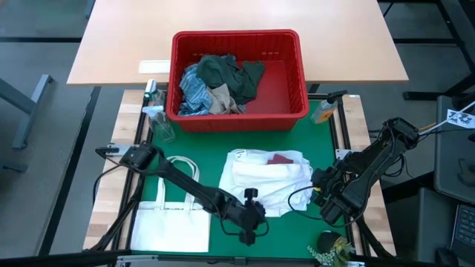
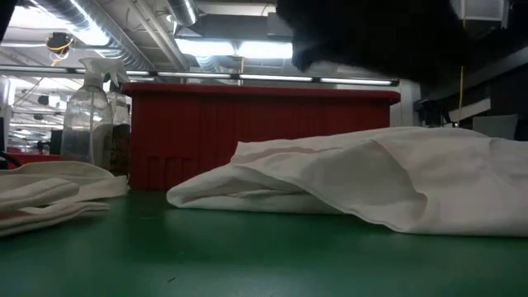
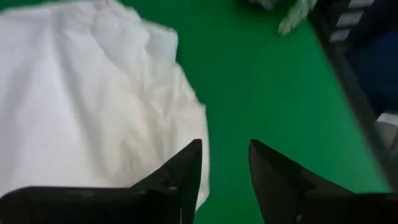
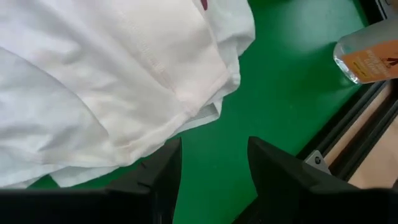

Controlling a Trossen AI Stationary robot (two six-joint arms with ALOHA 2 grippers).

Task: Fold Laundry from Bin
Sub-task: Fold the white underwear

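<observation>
- The left gripper (image 3: 225, 165) hovers over the green mat (image 3: 267, 93), fingers parted and empty; the near edge of the white garment (image 3: 87, 106) lies just beside its one finger.
- The right gripper (image 4: 210, 163) hangs at the garment's right edge, fingers spread with nothing between them; a folded white hem lies just ahead of one tip.
- Beyond both sets of fingers, the garment shows a maroon patch (image 1: 280, 159) near its far edge.
- Farther off stands the red bin (image 1: 297, 67), holding dark green, striped and tan laundry (image 1: 219, 85).
- A white tote bag (image 1: 172, 216) lies beside the left arm.
</observation>
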